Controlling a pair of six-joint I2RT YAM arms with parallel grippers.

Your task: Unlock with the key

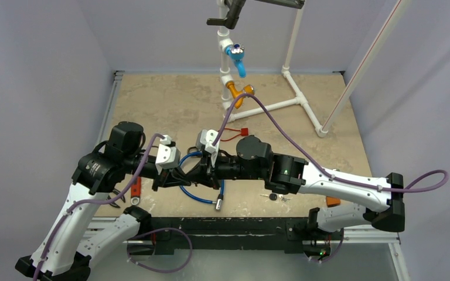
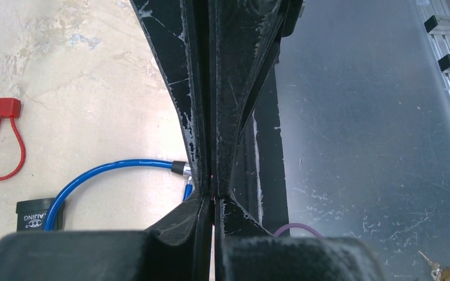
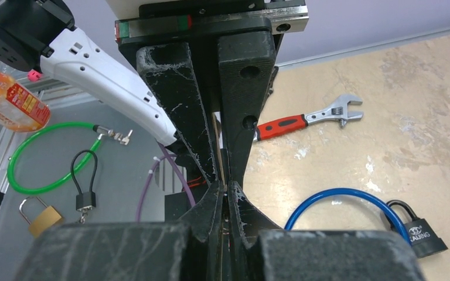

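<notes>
The blue cable lock (image 1: 196, 196) lies on the table under both grippers, and its silver metal end rests flat. A small key (image 1: 275, 197) with a dark head lies on the table beside the right arm. My left gripper (image 2: 212, 196) (image 1: 174, 175) and my right gripper (image 3: 225, 190) (image 1: 195, 173) are both shut and meet tip to tip above the blue cable. A thin pale sliver shows in the slit between the jaws, and I cannot tell what it is.
A red cable lock (image 1: 234, 133) lies further back and a red-handled wrench (image 3: 304, 120) lies at the left. A white pipe frame (image 1: 296, 88) with valves stands at the rear. A green cable (image 3: 47, 155), small padlocks (image 3: 85, 196) and a bottle (image 3: 9, 99) rest on the metal shelf in front.
</notes>
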